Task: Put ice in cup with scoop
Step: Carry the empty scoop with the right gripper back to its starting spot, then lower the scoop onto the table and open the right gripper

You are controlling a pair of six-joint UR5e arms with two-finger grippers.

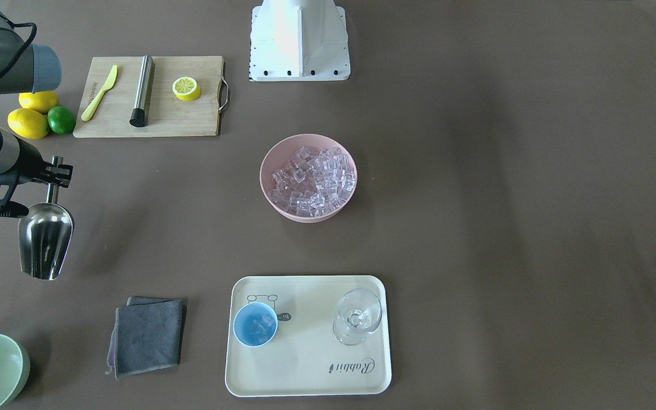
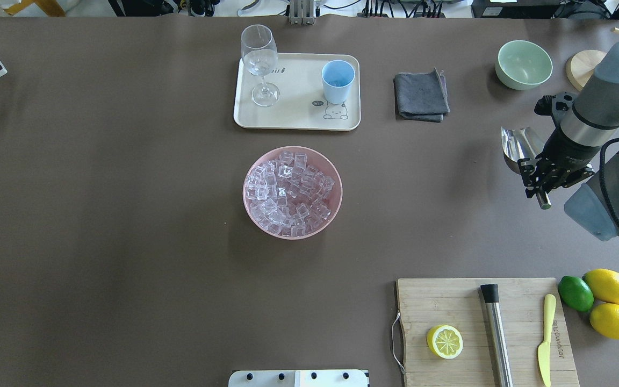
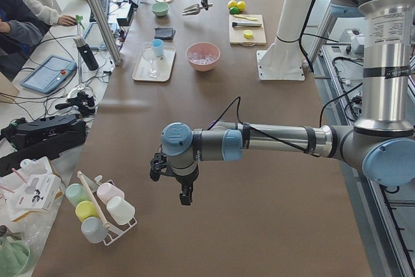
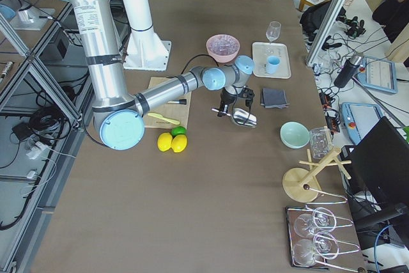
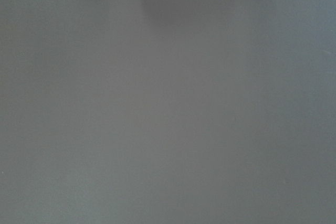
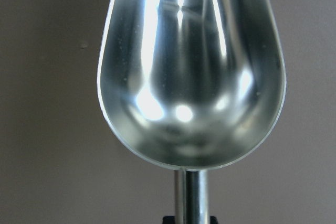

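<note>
Brown tabletop lies beneath the scoop, trough pointing away from the robot, handle clamped by the right gripper; cannot tell for the left gripper.

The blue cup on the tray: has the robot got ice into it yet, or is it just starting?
Partly done: a little ice lies in the cup. In hand: the right pincer grips the scoop, empty, away from the pink bowl. Left: probably more scoops from that full bowl.

Silver-grey arms, pale-blue joint caps, black cables
</note>
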